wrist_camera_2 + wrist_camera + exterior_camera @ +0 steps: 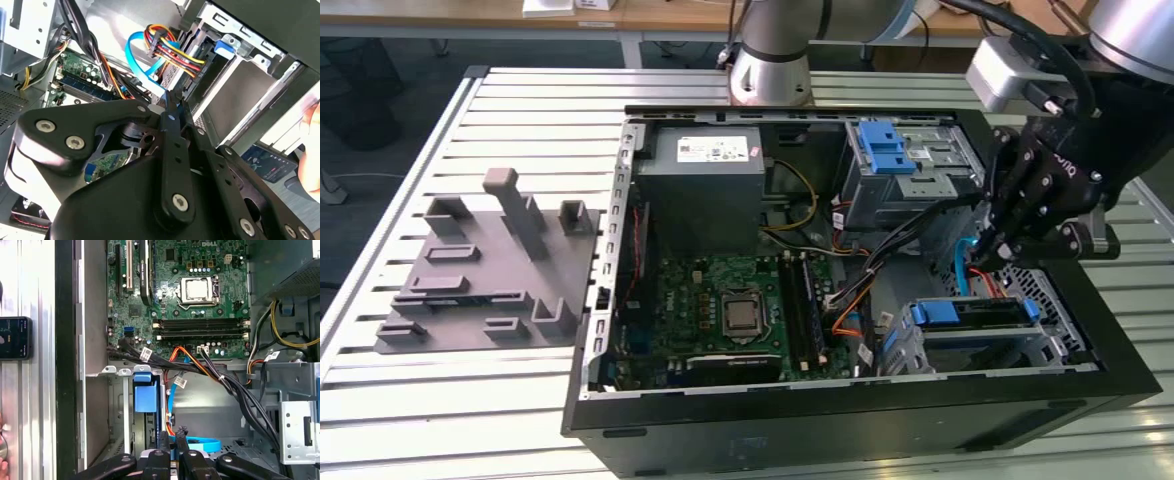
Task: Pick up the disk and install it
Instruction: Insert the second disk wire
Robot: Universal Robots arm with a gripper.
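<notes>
While hovering inside the open computer case (854, 400), my gripper (173, 436) has its fingers closed on the blue cable; no lettering legible on the disk (974, 315).

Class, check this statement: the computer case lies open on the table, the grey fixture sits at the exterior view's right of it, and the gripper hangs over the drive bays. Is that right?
Not quite. The exterior view shows the grey fixture at its left of the case, not its right. The case does lie open on the table, and the gripper does hang over the drive bays.
</notes>
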